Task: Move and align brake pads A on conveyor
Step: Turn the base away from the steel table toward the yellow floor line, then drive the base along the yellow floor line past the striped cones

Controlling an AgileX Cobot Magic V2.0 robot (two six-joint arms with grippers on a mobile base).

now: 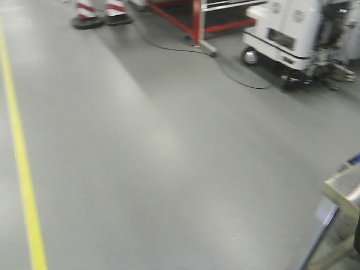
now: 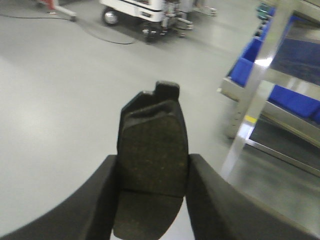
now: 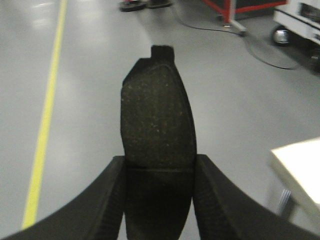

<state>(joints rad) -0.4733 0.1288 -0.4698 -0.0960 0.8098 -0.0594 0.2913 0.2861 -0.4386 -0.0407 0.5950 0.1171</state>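
In the left wrist view a brake pad (image 2: 152, 150), grey-brown friction face up with a groove across it, is held high above the grey floor. My left gripper (image 2: 152, 175) is shut on its long sides. In the right wrist view a second brake pad (image 3: 157, 125) stands out the same way, and my right gripper (image 3: 159, 175) is shut on it. Both pads point away from the wrists, dark backing tabs at the far end. The conveyor is out of view. Neither gripper shows in the front view.
Grey floor with a yellow line (image 1: 22, 163) at the left. A metal rack with blue bins (image 2: 295, 100) stands right of the left arm. A steel table corner (image 1: 346, 188), a white cart (image 1: 292, 34), a red frame (image 1: 197, 22), a floor cable (image 1: 236, 76) and striped posts (image 1: 101, 11) lie ahead.
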